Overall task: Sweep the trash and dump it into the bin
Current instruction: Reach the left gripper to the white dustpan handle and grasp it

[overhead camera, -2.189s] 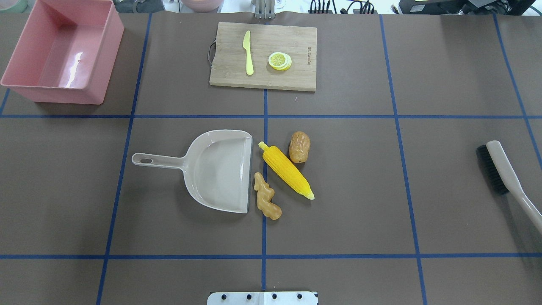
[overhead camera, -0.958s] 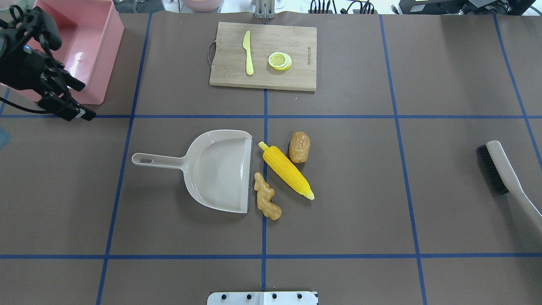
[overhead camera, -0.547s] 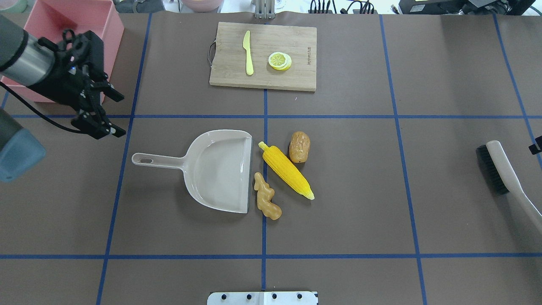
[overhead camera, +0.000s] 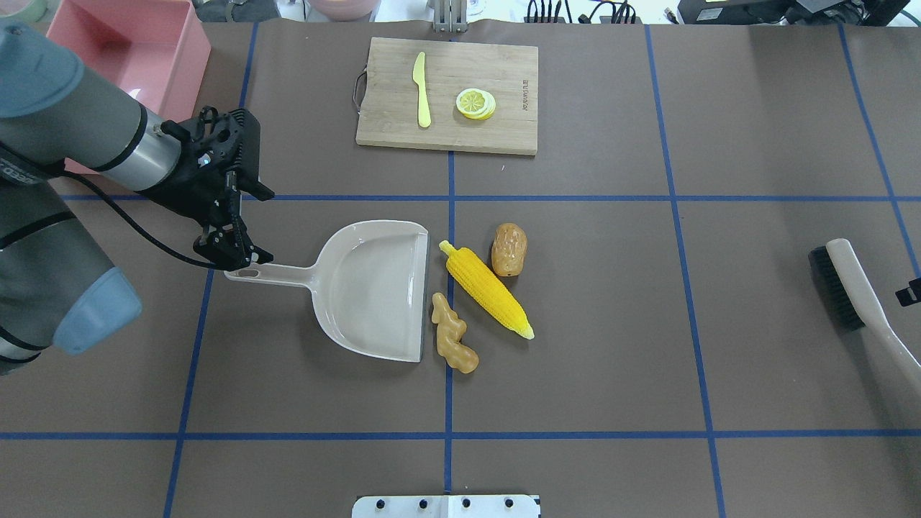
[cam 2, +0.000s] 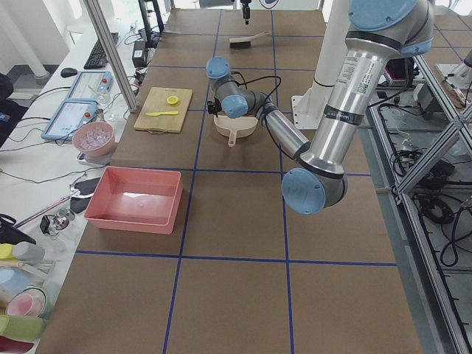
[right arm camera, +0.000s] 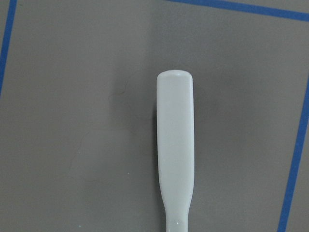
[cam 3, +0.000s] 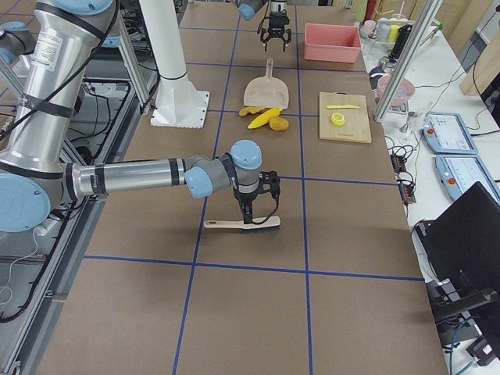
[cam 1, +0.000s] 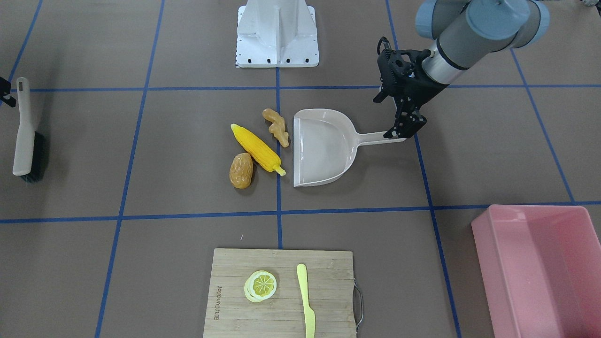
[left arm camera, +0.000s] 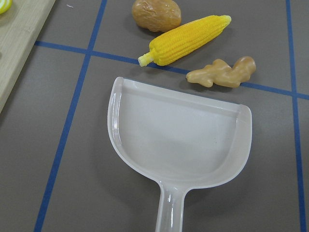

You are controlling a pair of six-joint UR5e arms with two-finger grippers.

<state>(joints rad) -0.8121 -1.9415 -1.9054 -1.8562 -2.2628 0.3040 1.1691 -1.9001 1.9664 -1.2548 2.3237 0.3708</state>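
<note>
Zero pieces collected, by the look of it; sweeping, lifting and dumping all remain. The brown paper-covered table (overhead camera: 647, 360) carries a blue tape grid. The large pink rectangular plastic bin (cam 1: 493, 263), smooth and glossy, sits empty at the robot's far left corner, well apart from the trash. The beige smooth plastic dustpan (overhead camera: 374, 288) lies flat mid-table, its open lip facing the trash. Over its handle end the left pincer (overhead camera: 259, 224) hangs spread, grasping nothing. The black-bristled beige long-handled brush (overhead camera: 849, 280) lies at the right edge. The right pincer (cam 3: 250, 215) hovers over its handle; it is open and empty. The yellow ribbed corn cob (overhead camera: 486, 289) lies near the lip, with the tan knobbly ginger root (overhead camera: 453, 334) just beside the lip. The orange-brown wrinkled oval lump (overhead camera: 509, 249) is just beside the cob.
</note>
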